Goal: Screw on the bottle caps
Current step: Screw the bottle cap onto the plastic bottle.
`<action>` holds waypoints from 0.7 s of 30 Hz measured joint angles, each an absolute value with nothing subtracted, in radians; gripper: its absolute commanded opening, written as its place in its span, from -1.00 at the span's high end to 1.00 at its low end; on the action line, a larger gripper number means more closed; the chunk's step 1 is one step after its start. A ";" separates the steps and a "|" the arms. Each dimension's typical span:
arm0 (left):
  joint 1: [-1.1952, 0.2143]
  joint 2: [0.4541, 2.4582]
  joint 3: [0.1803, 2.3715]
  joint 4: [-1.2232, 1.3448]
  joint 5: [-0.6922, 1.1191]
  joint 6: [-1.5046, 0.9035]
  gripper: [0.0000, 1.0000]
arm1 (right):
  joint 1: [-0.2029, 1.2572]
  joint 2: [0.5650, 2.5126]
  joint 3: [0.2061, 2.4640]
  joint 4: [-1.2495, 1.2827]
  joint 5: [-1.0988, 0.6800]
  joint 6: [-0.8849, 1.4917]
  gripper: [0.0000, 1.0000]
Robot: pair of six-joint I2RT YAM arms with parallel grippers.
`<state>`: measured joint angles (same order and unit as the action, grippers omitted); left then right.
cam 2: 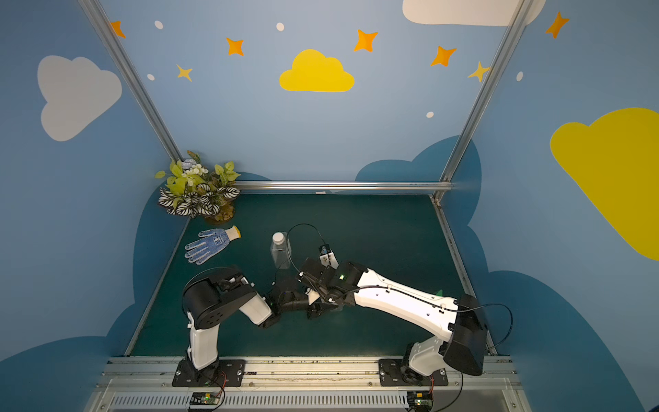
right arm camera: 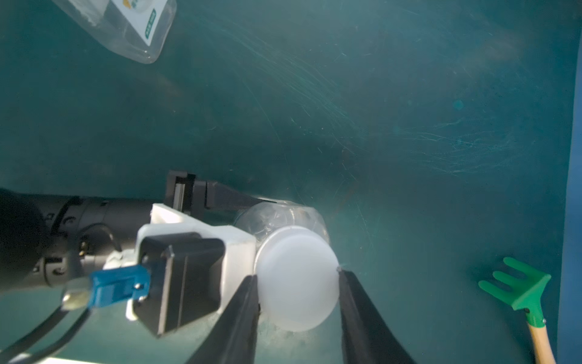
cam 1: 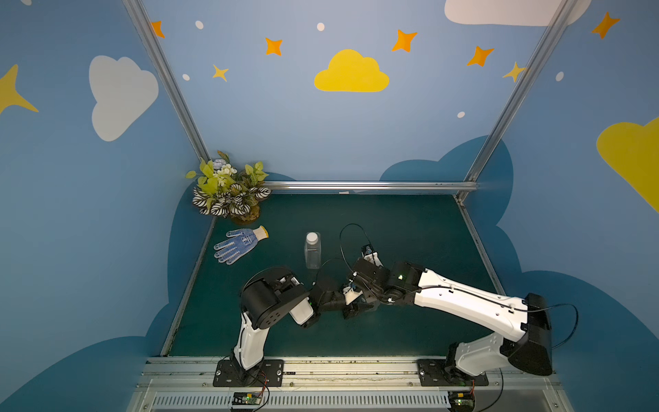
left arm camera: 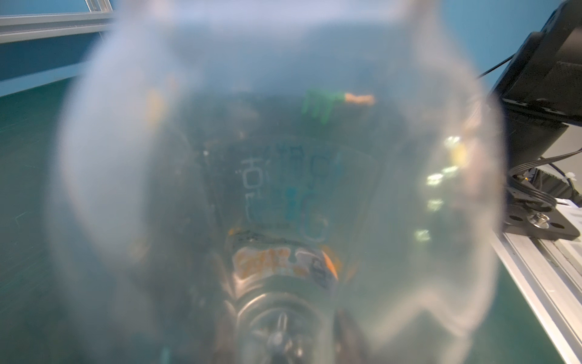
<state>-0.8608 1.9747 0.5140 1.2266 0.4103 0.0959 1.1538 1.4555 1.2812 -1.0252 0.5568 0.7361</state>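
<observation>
The round clear bottle (right arm camera: 280, 217) is held upright above the green mat, and my left gripper (cam 1: 354, 309) is shut on its body, with one black finger (right arm camera: 233, 200) against its side. It fills the left wrist view as a blurred round bottle (left arm camera: 283, 189) that hides the jaws. A white bottle cap (right arm camera: 296, 283) sits at this bottle's neck end, with my right gripper (right arm camera: 298, 274) shut on it, one finger on each side. In both top views the rectangular bottle (cam 1: 312, 255) (cam 2: 280, 255) stands upright behind the grippers, with a white cap (cam 1: 312, 237) on top.
A blue dotted glove (cam 1: 239, 244) lies at the left and a potted plant (cam 1: 228, 189) fills the back left corner. A green toy rake (right arm camera: 519, 290) lies on the mat near the right arm. Metal rails (cam 1: 321, 367) run along the mat's front edge.
</observation>
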 measured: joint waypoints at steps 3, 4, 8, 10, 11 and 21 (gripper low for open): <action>-0.865 1.975 0.514 1.229 0.397 0.088 0.11 | 1.153 1.447 1.278 -1.020 0.556 0.738 -0.13; -0.865 1.975 0.514 1.229 0.394 0.092 0.11 | 1.153 1.442 1.273 -1.008 0.555 0.731 -0.25; -0.867 1.975 0.512 1.232 0.391 0.105 0.11 | 1.142 1.386 1.223 -0.949 0.553 0.672 -0.93; -0.867 1.975 0.512 1.235 0.389 0.106 0.11 | 1.135 1.346 1.201 -0.926 0.549 0.627 -0.94; -0.867 1.975 0.512 1.235 0.388 0.107 0.11 | 1.133 1.322 1.186 -0.904 0.533 0.591 -0.95; -0.867 1.975 0.512 1.236 0.397 0.108 0.12 | 1.031 1.131 1.083 -0.795 0.289 0.203 -0.96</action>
